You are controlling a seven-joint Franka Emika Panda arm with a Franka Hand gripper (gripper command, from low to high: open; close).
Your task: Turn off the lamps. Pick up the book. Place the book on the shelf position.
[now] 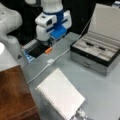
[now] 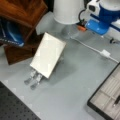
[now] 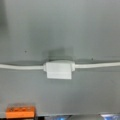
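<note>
Hanging over one grey table (image 1: pixel 100 87), my arm is up at a front view's top; one dark brown board, the shelf position (image 1: pixel 13 96), sits at a front view's left; one grey open case (image 1: pixel 100 53) sits at the right; one white book (image 1: pixel 61 96) leans tilted on silvery stand strips (image 2: pixel 33 77) near the board; one white cord (image 3: pixel 22 67) runs across with one white switch (image 3: pixel 59 70) on it; one small orange block (image 3: pixel 20 111) lies near; my gripper (image 1: pixel 50 42) hangs above the cord; I cannot tell how wide my fingers are, or if they hold anything.
</note>
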